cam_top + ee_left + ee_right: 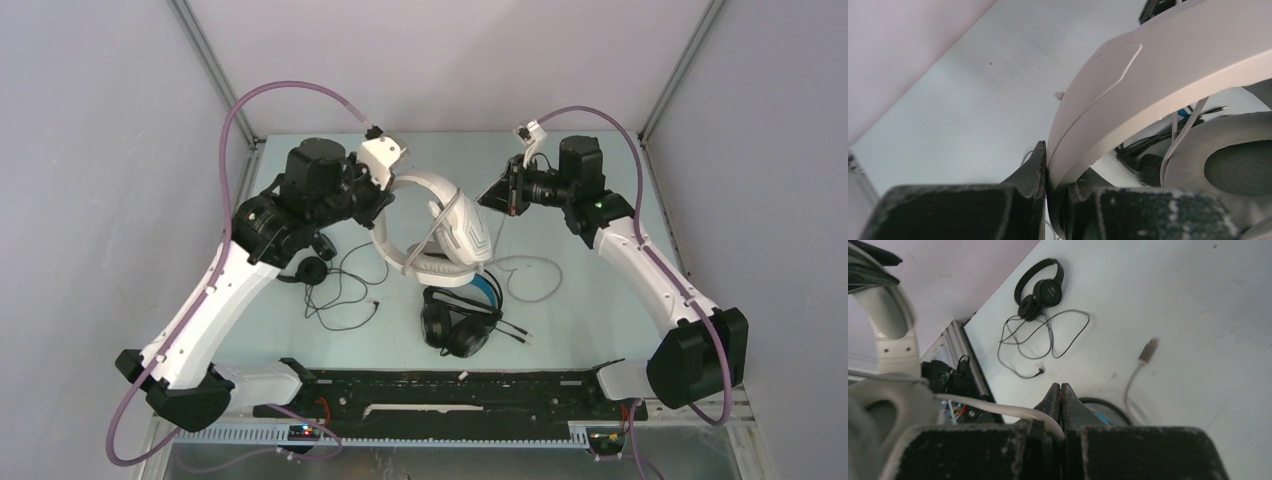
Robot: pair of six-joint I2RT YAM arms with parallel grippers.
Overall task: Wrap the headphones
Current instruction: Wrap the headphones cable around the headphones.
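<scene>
Headband of white headphones in left jaws, cord in right jaws

Overall light: bright, even and diffuse, coming from above; the pale table is reading blue-grey
Shadows: faint soft-edged ones are lying under the arms and beside the bulky black headphones
Left wrist view: the white headphones are looming close and soft; the left gripper is blurring along the bottom edge
Right wrist view: the small black headphones are showing crisp; the plug is smearing; the right gripper and white cord are going grainy, out of focus
</scene>
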